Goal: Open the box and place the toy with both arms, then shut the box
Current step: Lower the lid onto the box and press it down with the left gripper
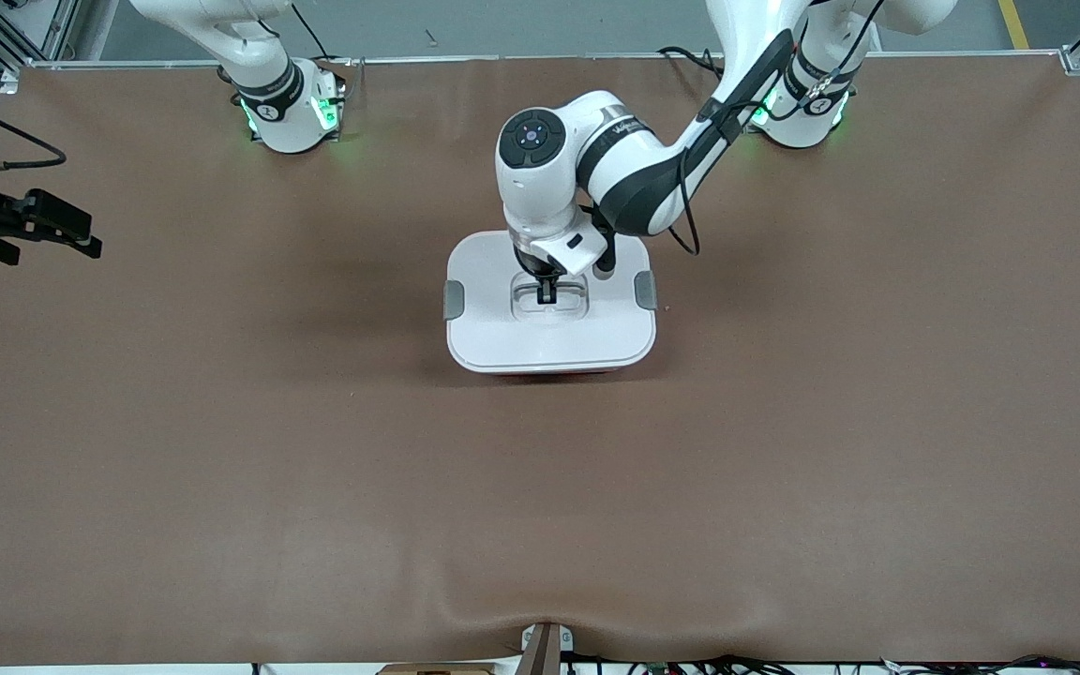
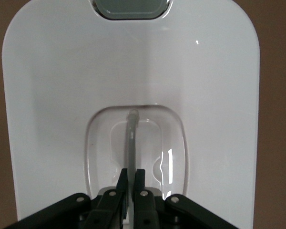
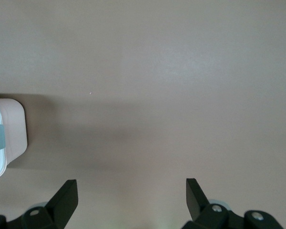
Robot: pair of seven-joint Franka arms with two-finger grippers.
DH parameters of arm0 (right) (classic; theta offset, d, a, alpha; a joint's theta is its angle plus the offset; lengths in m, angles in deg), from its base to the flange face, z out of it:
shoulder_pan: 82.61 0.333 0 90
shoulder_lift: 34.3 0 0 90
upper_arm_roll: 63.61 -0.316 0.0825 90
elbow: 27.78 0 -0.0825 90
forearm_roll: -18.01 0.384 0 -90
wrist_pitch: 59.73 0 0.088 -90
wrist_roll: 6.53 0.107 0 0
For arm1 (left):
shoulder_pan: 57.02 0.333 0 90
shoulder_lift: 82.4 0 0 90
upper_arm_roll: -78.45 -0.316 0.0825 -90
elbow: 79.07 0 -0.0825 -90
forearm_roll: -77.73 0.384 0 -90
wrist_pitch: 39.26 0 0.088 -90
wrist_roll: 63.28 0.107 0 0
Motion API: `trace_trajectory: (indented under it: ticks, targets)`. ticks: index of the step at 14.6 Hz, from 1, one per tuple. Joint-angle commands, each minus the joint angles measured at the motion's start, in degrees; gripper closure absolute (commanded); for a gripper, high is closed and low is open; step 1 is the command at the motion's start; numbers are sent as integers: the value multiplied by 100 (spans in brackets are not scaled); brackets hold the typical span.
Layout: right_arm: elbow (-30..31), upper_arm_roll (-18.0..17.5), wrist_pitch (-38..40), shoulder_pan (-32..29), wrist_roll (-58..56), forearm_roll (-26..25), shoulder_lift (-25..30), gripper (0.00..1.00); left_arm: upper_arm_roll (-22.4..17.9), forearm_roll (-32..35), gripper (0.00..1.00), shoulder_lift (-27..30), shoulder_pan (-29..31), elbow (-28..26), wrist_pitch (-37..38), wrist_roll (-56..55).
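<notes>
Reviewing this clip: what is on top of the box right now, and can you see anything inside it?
The white lid covers the box, and the left gripper is shut on the lid's handle. The lid hides the inside, so whether the toy is in there cannot be seen.

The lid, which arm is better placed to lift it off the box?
Left. The left gripper is shut on the lid's handle at the lid centre. The right gripper hangs open over bare table beside the box.
</notes>
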Motion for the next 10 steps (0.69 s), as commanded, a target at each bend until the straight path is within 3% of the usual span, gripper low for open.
trace_trajectory:
  ticks: [1, 10]
  targets:
    - [-113, -3, 82, -28, -40, -57, -33, 0, 6, 106, 100, 235, -30, -127, 163, -109]
    - [-113, -3, 82, -37, -40, -57, -33, 0, 14, 132, 100, 218, -39, -338, 103, -171]
